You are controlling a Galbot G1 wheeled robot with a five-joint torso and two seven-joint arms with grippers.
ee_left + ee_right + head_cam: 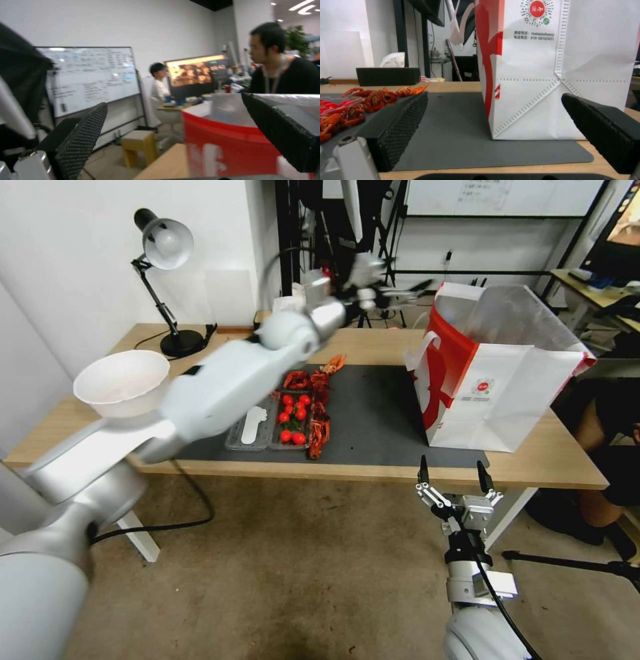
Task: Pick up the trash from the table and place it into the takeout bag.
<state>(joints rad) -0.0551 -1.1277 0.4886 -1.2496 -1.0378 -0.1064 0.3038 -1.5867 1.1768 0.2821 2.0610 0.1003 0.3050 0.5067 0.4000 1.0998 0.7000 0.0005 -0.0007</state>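
Observation:
The takeout bag (507,387), white with red sides and a silvery lining, stands open on the right end of the dark mat (380,413) on the table (373,343). My left gripper (413,293) hovers high, just left of the bag's rim, open and holding nothing. In the left wrist view the bag's red side (226,150) sits between its fingers (80,140). My right gripper (452,467) waits open below the table's front edge and faces the bag (536,75). The trash is on the mat.
A clear tray of red tomatoes (293,417) and red crayfish (319,413) lie mid-mat. A big white bowl (123,380) and a black desk lamp (167,280) stand at the table's left. A seated person (613,433) is beside the right end.

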